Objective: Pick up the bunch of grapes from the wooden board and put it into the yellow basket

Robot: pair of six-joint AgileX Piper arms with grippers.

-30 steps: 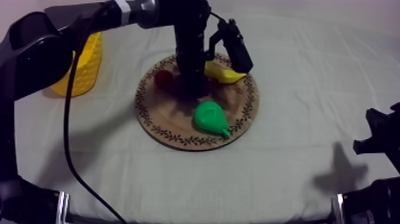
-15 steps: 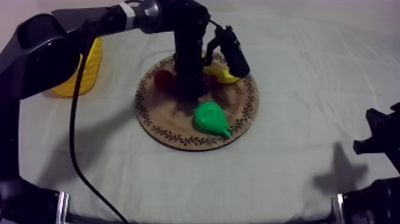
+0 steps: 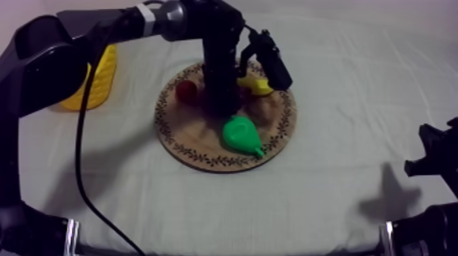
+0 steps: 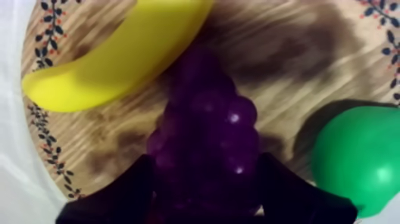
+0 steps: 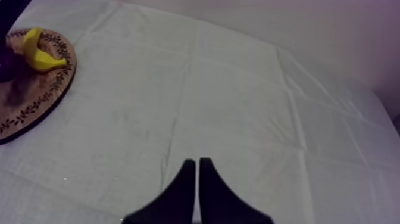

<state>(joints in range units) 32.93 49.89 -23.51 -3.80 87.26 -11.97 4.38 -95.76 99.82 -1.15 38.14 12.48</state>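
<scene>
Left claw [image 4: 205,162] clasps the bunch of grapes [image 4: 205,113].

Board [image 3: 197,141] sits mid-table, basket [image 3: 99,75] off to its far left. On board: banana [image 3: 260,86] at far side, pear [image 3: 242,135] at near side, grapes [image 4: 205,137] btwn them

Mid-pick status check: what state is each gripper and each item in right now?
left gripper: shut on the bunch of grapes.
bunch of grapes: gripped, over the wooden board.
right gripper: shut on nothing, over the cloth.
banana: lying on the board, beside the grapes.
pear: lying on the board.
small red fruit: on the board.
yellow basket: upright, apart from the board.
</scene>
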